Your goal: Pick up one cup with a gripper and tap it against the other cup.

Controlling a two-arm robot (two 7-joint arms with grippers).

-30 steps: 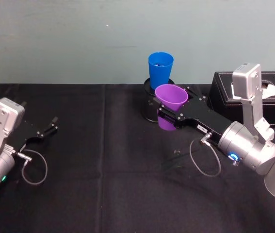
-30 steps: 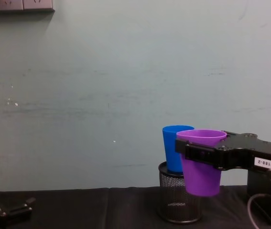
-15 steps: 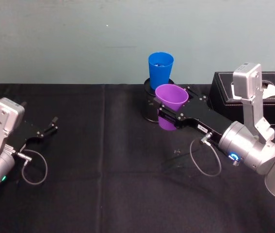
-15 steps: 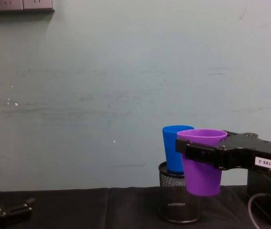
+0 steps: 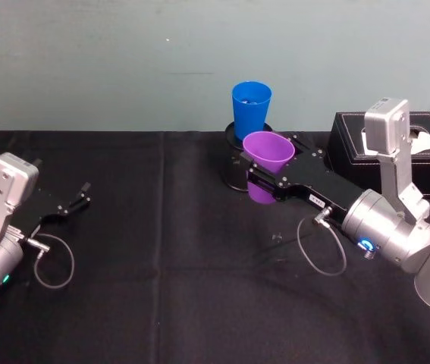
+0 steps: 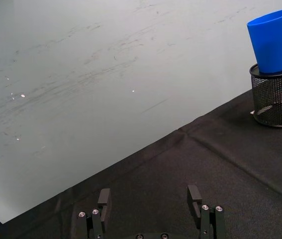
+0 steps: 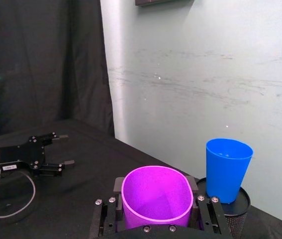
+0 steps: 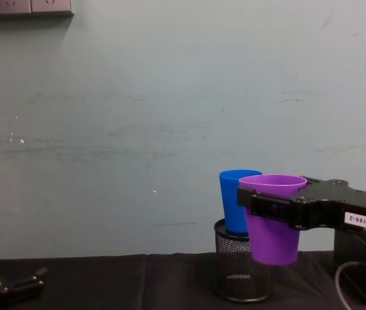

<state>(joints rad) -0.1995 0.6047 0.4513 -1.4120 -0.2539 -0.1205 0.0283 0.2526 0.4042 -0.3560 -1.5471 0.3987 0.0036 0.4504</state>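
The purple cup [image 5: 266,146] is hanging upright between the jaws of the right gripper [image 5: 269,168], clear of the black table [image 5: 161,265]. The black box [image 5: 351,144] is sitting at its 3 o'clock. At 11 o'clock the blue cup [image 5: 250,106] is standing on the mesh cylinder [image 8: 237,274] (seemingly just apart). The jaws are clamping the purple cup's sides. The left gripper [image 5: 78,199] is resting spread open at 9 o'clock.

the left gripper [image 6: 149,195] has its black fingers [image 6: 104,197] spread apart over the black-clothed bench [image 6: 180,164]; well beyond, a bright blue plastic tumbler [image 6: 273,40] sits on a black mesh cylinder [image 6: 277,102].
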